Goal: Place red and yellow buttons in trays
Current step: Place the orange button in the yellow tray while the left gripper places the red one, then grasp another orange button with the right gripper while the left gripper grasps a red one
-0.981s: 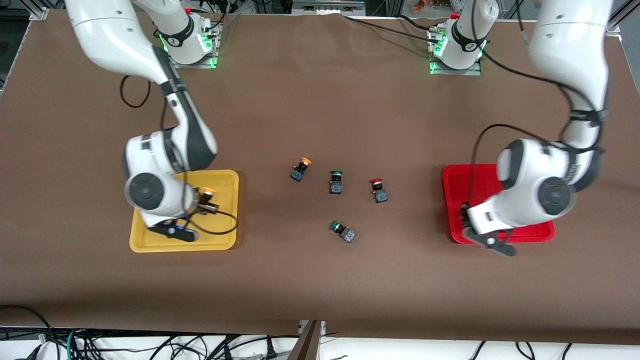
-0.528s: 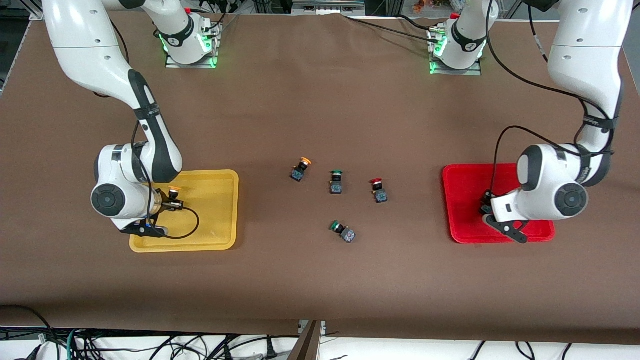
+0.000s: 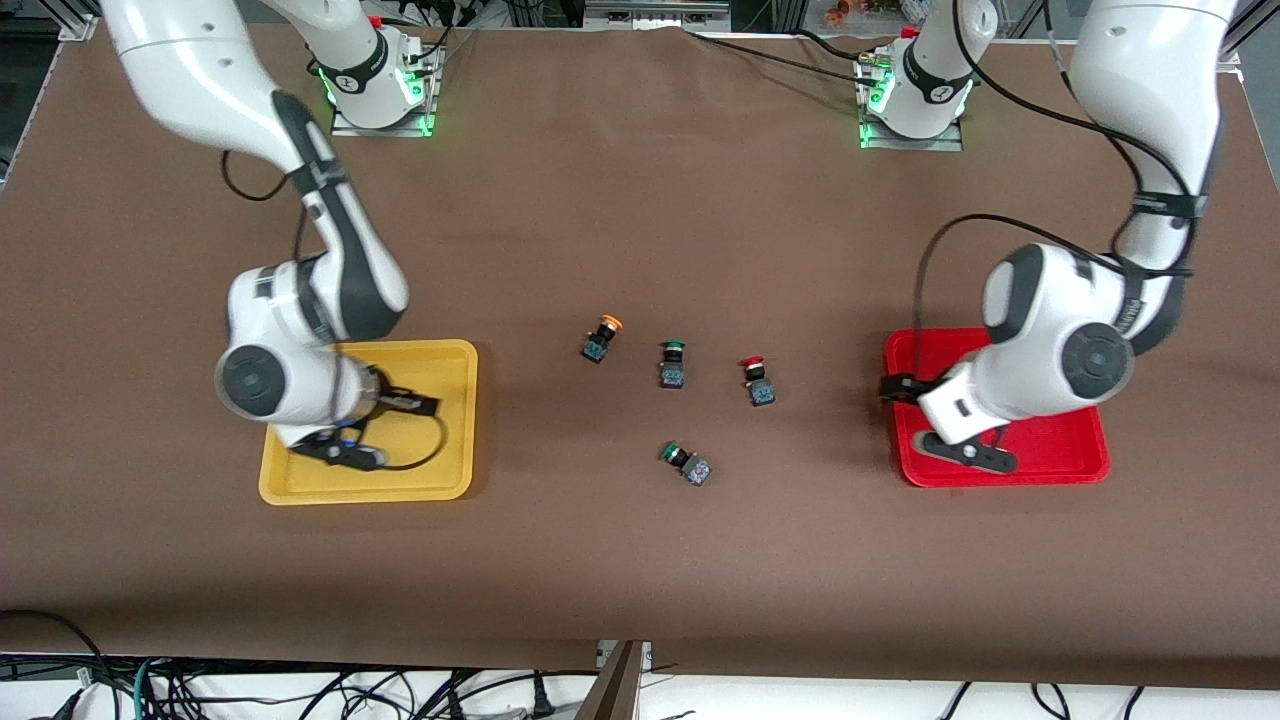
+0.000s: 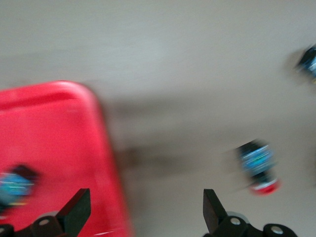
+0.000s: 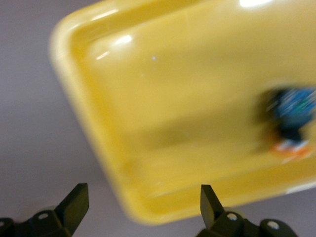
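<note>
A brown cloth [image 3: 640,200] covers the table, with tangled cables [image 3: 300,690] on the pale floor below.

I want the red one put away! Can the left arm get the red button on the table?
Probably yes: the left end effector is open, and nothing lies between it and the red button.

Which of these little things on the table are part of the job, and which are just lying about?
Part of the job:
- yellow tray
- red tray
- yellow button on the table
- red button on the table
- yellow button in the yellow tray
- button in the red tray

Just lying about:
- green button
- second green button
</note>
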Controlling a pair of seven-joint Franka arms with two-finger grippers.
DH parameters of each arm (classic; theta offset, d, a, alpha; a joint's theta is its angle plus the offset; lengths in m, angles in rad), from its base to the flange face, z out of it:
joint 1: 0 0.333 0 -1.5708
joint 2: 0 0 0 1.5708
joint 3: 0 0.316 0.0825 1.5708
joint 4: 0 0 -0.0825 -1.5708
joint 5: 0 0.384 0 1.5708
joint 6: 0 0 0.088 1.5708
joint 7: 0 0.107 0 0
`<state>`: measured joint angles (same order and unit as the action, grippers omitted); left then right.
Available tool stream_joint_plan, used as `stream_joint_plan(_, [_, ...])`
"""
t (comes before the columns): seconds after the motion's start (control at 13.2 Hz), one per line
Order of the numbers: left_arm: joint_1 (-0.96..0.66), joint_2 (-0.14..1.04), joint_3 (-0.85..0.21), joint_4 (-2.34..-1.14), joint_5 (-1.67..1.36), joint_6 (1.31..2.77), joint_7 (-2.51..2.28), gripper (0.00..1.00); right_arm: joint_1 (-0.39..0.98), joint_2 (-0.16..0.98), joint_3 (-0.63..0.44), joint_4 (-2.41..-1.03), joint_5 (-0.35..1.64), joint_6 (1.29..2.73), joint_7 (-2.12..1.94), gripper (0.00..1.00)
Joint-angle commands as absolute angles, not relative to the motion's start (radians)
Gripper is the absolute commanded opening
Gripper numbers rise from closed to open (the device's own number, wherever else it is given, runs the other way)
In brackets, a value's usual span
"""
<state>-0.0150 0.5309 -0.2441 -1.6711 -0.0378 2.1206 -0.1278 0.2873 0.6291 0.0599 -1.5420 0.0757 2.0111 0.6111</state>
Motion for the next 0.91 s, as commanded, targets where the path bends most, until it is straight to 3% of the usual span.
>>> stream_joint_plan(0.0, [-0.121,0.610,-0.239,-1.666,-0.051,2.235,-0.392,1.00,0.420,0.661,0.055,-1.543,0.087,2.112,0.834,1.00])
stream_joint_plan(0.23, [-0.237,0.663,-0.230,-1.681,0.015,2.299,-0.610,1.00,0.504,0.722,0.058,-1.543,0.091,2.230,1.021,1.00])
stream_joint_plan(0.45, [-0.252,0.676,-0.235,-1.733,0.162,2.301,-0.673,1.00,0.566,0.762,0.058,-1.543,0.092,2.302,1.100,1.00])
stream_joint_plan(0.53, [-0.252,0.676,-0.236,-1.736,0.163,2.301,-0.673,0.68,0.587,0.771,0.058,-1.543,0.092,2.310,1.120,1.00])
stream_joint_plan(0.6, [-0.255,0.678,-0.238,-1.736,0.161,2.301,-0.681,0.18,0.604,0.778,0.058,-1.543,0.091,2.312,1.138,1.00])
stream_joint_plan(0.75, [-0.253,0.678,-0.238,-1.736,0.161,2.299,-0.687,0.00,0.635,0.779,0.058,-1.543,0.086,2.313,1.143,1.00])
stream_joint_plan(0.83, [-0.252,0.678,-0.238,-1.733,0.161,2.299,-0.689,0.00,0.643,0.781,0.058,-1.548,0.081,2.312,1.140,0.83])
